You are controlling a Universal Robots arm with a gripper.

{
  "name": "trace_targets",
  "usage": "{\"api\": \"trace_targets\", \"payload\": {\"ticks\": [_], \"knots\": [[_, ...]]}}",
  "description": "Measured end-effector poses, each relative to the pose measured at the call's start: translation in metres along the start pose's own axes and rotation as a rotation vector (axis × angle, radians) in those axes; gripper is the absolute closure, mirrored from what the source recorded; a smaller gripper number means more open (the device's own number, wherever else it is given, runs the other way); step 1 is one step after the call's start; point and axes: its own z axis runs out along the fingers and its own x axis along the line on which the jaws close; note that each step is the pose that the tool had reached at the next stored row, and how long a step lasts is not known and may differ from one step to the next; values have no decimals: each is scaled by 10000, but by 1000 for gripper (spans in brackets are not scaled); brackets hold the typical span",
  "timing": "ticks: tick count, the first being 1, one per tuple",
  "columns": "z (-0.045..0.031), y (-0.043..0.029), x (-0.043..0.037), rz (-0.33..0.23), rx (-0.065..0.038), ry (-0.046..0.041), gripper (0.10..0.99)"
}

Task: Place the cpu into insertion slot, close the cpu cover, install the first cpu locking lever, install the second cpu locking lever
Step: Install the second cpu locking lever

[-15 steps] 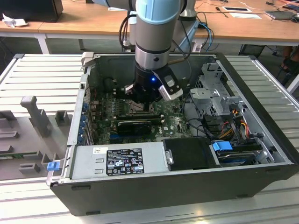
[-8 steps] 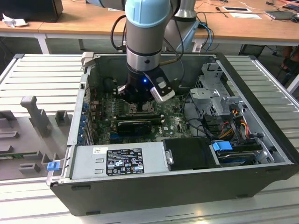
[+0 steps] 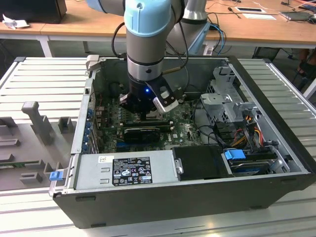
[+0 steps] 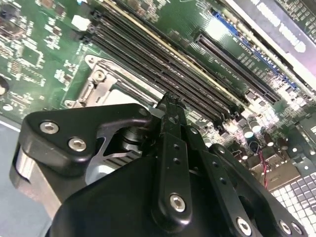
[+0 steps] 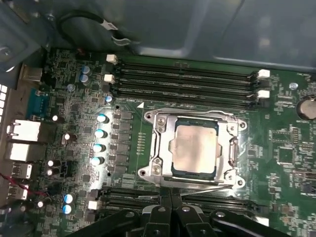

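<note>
First wrist view shows the cpu (image 5: 193,148) already lying flat in the insertion slot (image 5: 193,174), with the cpu cover (image 5: 163,123) folded down around it so that the chip's face shows through the window. The gripper (image 5: 170,200) has its two fingers pressed together with nothing visibly between them. Its tips hang just beside the socket edge, where a thin locking lever (image 5: 197,187) runs along the frame. I judge the step in hand to be the work on a lever. To do it well, the closed tips should bear on the wire itself, not on the cover, and push it sideways under its hook without scraping the board. In the second wrist view the gripper (image 4: 168,101) stands just beside a socket corner and close to the long memory slots (image 4: 163,59). In the exterior view the gripper (image 3: 143,114) is low inside the open computer case (image 3: 276,123), at about twelve o'clock from the grey power supply (image 3: 128,168) and just at twelve o'clock of a black ribbed card (image 3: 142,132). The chip's face is pale, matte, brushed-looking metal, square with softened corners. The cover is thin, shiny stamped steel, and the lever is springy bright wire. The board is glossy green, studded with small cylindrical capacitors, and the fingers are black and slim with screws along them.
</note>
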Motion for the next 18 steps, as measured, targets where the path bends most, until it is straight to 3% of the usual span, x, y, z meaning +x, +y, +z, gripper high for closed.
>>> {"api": "trace_targets", "payload": {"ticks": [5, 7, 9, 13, 18], "knots": [[89, -16, 28, -2, -52, -3, 980], [91, -84, 63, 1, -385, -40, 980], [91, -104, 90, 1, -548, -69, 980], [95, -151, 159, -14, -754, -167, 980], [140, -157, 238, -32, -940, -288, 980]]}}
